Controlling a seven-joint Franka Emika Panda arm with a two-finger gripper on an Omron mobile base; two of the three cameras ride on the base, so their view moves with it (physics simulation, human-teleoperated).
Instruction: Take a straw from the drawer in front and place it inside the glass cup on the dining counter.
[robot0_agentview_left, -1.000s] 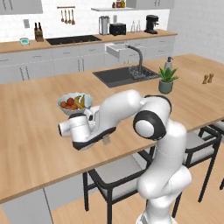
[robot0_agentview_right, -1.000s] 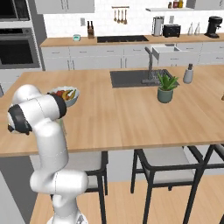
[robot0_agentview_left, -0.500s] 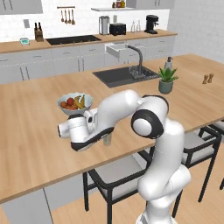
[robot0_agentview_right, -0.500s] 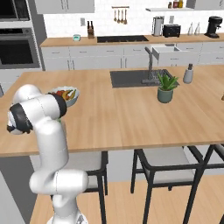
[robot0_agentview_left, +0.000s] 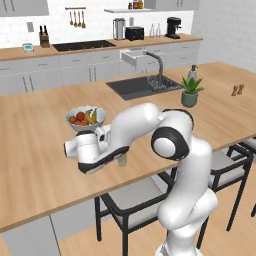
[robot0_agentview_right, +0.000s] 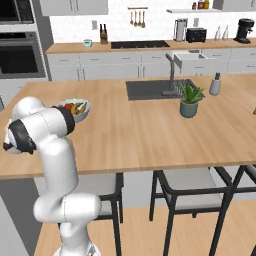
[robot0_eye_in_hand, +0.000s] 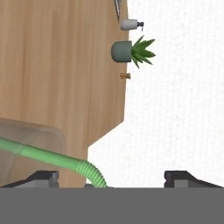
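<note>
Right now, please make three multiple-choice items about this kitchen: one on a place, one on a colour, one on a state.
1. Where does the fruit bowl stand?
A. on the dining counter
B. in the sink
C. on a chair

2. What colour is the straw?
A. red
B. light green
C. black

3. How is the drawer on the far wall?
A. pulled open
B. shut
C. lying on the floor

Answers:
1 A, the bowl sits on the wood top.
2 B, the hand view shows it green.
3 A, its box juts from the cabinets.
</note>
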